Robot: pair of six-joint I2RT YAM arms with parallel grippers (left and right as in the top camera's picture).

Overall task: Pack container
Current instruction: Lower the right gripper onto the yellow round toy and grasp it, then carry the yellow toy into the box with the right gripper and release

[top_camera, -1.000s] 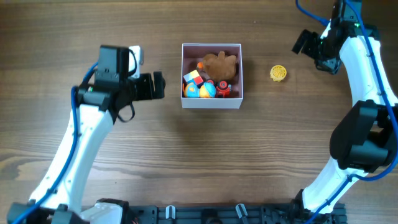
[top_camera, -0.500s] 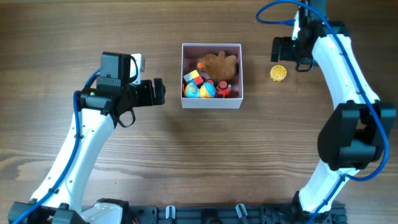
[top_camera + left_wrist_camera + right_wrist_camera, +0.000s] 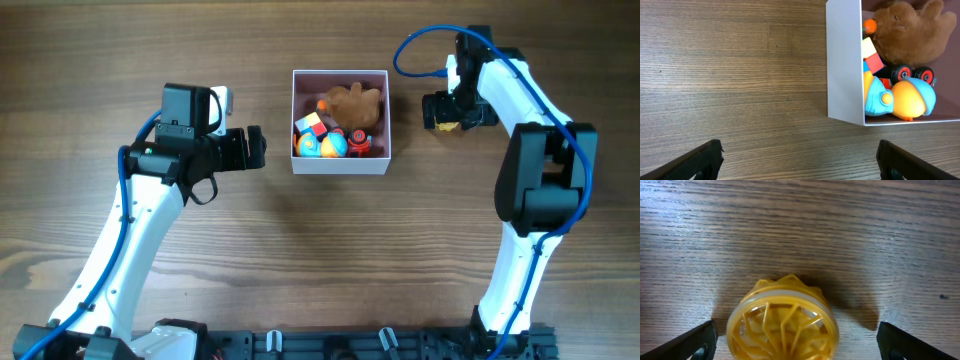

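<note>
The container (image 3: pixel 340 166) is a square white box with a pink interior at the table's middle back. It holds a brown plush (image 3: pixel 353 104), a blue-and-orange toy (image 3: pixel 322 146), a small car and blocks. It also shows in the left wrist view (image 3: pixel 844 65). A small yellow round toy (image 3: pixel 783 321) lies on the table right of the container. My right gripper (image 3: pixel 446 112) is open and sits right over it, fingers wide on both sides, not touching. My left gripper (image 3: pixel 256 146) is open and empty, left of the container.
The wooden table (image 3: pixel 320 260) carries nothing else. A black rail with fixtures (image 3: pixel 330 345) runs along the front edge between the two arm bases.
My right arm has swung left and down from the back right corner onto the yellow toy. My left gripper has barely moved.
</note>
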